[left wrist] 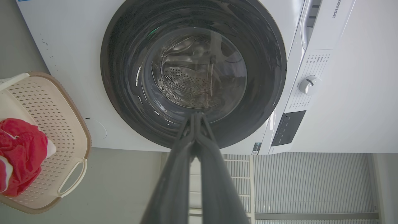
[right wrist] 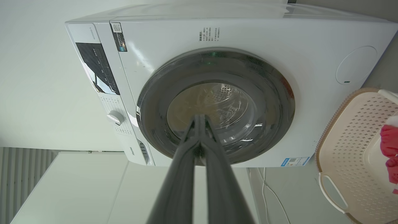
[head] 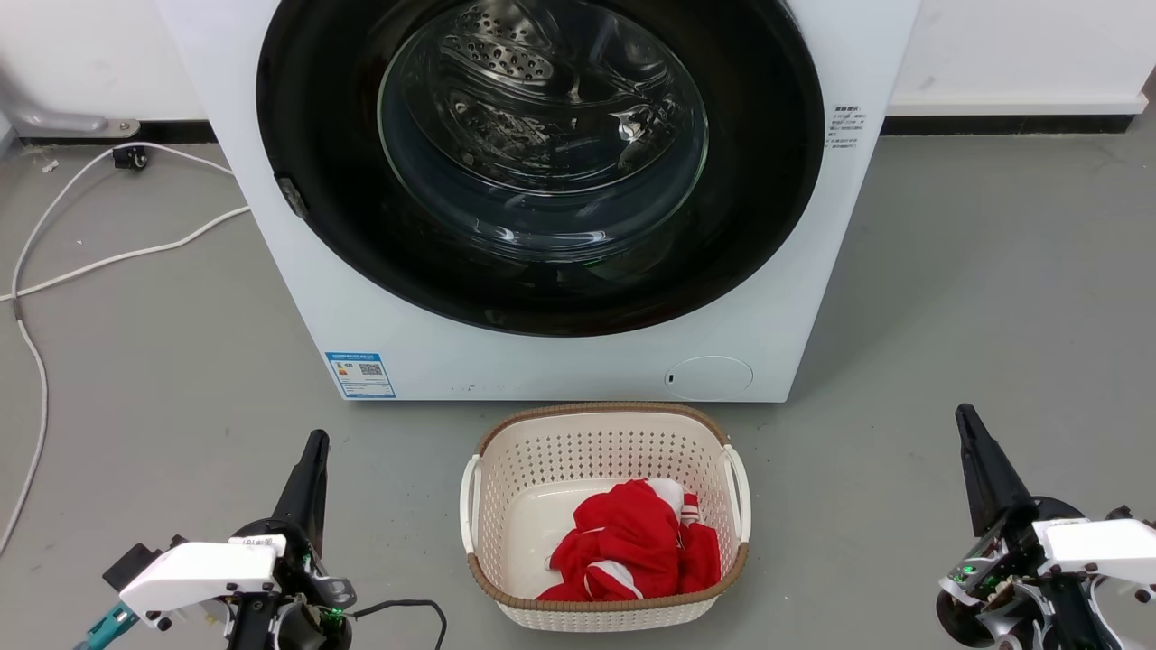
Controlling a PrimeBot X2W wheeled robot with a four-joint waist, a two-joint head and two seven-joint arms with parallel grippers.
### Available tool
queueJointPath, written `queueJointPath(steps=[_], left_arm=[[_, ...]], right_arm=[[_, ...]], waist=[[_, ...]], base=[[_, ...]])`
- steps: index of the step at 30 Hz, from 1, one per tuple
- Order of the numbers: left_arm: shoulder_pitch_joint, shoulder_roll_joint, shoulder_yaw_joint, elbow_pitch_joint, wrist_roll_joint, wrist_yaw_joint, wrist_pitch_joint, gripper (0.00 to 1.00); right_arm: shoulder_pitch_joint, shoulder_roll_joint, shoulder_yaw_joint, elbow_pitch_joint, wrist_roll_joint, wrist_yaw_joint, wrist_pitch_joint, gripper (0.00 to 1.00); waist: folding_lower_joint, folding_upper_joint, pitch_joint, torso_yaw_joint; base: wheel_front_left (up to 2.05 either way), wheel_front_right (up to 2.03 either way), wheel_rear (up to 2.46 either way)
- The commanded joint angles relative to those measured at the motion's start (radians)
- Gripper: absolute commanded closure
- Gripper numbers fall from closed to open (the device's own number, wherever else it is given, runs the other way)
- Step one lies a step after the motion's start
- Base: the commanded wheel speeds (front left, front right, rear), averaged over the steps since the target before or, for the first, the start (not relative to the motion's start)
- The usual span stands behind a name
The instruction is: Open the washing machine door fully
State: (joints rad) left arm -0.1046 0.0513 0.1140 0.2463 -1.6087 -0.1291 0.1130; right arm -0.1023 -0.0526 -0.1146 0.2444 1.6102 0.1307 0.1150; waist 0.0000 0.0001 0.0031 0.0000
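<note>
Both arms are held well above the floor (head: 993, 271), one on each side of a basket (head: 596, 408). The left gripper (head: 317, 440) and right gripper (head: 964, 413) point their fingers toward the washing machine (head: 298, 298), well apart from it. Each finger pair is pressed tip to tip and grasps nothing.

The door (head: 542, 162) lies flush in the machine's white front and faces the robot squarely. It is round, so it has no long axis. It is a glossy black ring with a clear bulging glass centre, and the perforated drum (head: 506, 54) shows through the glass. There is a small metal fitting (head: 289, 196) at its left edge.
</note>
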Motion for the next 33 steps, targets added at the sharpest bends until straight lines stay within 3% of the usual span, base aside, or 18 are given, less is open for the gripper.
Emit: queueJointPath(steps=[1,2,3,17,33], left_arm=[[-0.009,-0.001,0.002,0.0,0.0,-0.003,0.002,1.0],[-0.009,-0.001,0.002,0.0,0.0,-0.003,0.002,1.0],[0.0,0.0,0.0,0.001,0.0,0.0,0.0,0.0],[-0.003,-0.001,-0.037,-0.042,0.035,0.0,-0.066,0.0],[-0.005,0.0,-0.049,-0.134,0.333,-0.001,-0.13,0.0]], right_arm=[[-0.013,0.003,0.0,0.001,-0.002,0.0,0.0,1.0],[-0.013,0.003,0.0,0.001,-0.002,0.0,0.0,1.0],[0.0,0.0,0.0,0.001,0.0,0.0,0.0,0.0],[0.025,0.0,0.029,-0.041,-0.077,0.0,-0.066,0.0],[0.045,0.0,0.06,-0.129,-0.484,0.0,-0.131,0.0]], waist=[[0.0,-0.0001,0.0,0.0],[0.0,-0.0001,0.0,0.0],[0.0,-0.0001,0.0,0.0],[0.0,-0.0001,-0.001,0.0],[0.0,-0.0001,-0.004,-0.003]], base=[[0.0,0.0,0.0],[0.0,0.0,0.0],[0.0,0.0,0.0],[0.0,0.0,0.0],[0.0,0.0,0.0]])
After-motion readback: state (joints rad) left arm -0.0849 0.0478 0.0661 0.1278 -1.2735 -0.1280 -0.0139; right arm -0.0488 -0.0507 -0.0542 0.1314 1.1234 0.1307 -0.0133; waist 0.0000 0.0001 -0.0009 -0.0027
